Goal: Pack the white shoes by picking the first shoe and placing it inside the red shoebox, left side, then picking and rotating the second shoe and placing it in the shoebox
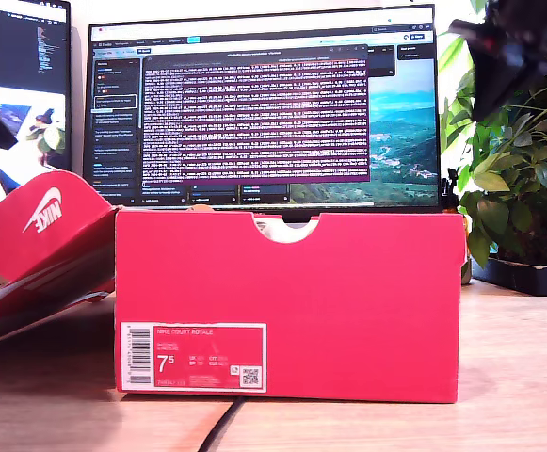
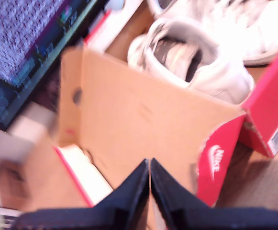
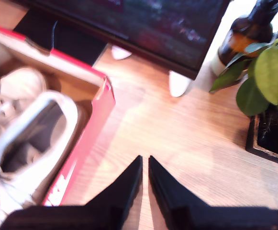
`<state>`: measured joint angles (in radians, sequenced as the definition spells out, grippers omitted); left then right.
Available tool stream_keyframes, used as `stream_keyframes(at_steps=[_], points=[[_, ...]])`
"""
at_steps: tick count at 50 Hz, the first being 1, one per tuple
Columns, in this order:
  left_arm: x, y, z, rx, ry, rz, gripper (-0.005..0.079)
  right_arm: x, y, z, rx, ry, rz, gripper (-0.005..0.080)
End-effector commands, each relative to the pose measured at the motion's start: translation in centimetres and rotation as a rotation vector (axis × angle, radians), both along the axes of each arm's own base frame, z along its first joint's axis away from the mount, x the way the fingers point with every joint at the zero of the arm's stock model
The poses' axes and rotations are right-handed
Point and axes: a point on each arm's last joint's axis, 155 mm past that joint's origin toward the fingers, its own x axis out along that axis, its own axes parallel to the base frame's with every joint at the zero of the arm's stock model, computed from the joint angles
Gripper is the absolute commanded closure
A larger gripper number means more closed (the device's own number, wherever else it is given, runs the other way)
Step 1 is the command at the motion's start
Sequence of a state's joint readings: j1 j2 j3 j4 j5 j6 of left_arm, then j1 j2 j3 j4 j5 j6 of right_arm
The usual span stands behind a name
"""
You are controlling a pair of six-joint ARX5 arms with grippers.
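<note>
First gripper [image 2: 150, 165] clenched, empty, raised over the lid [image 2: 143, 129]; both white shoes [image 2: 191, 57] are seen boxed beyond its fingers. Second gripper [image 3: 145, 163] likewise clenched, parked beside the red shoebox [image 3: 88, 129], since packing looks finished.

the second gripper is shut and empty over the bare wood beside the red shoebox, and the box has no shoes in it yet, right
Not quite: the red shoebox already holds the white shoes, as the second wrist view shows. My second gripper is indeed shut and empty over bare wood beside it.
</note>
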<state>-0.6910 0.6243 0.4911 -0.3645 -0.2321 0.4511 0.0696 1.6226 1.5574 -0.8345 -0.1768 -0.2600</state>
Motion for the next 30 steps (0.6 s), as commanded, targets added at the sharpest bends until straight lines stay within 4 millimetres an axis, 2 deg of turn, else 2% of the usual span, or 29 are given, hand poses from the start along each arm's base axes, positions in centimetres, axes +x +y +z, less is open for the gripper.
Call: stream_keyframes(at_steps=[1, 8, 16, 24, 30], points=[[0.9, 0.3, 1.1, -0.060, -0.015, 0.021, 0.0762, -0.9, -0.7, -2.1, 0.000, 0.039, -0.011, 0.0763], [2.6, 1.6, 2.8, -0.184, -0.036, 0.078, 0.0762, -1.2, -1.4, -3.3, 0.004, 0.014, -0.032, 0.0763], [4.4, 3.2, 3.4, -0.320, -0.015, 0.164, 0.0762, -1.7, -1.8, -3.3, 0.017, -0.068, -0.059, 0.0763], [5.5, 3.5, 3.7, -0.431, 0.010, 0.215, 0.0762, -3.3, -2.8, -3.4, 0.021, -0.139, -0.094, 0.0763], [5.9, 3.4, 3.8, -0.453, 0.007, 0.220, 0.0762, -4.7, -4.0, -3.6, 0.020, -0.190, -0.140, 0.0763]])
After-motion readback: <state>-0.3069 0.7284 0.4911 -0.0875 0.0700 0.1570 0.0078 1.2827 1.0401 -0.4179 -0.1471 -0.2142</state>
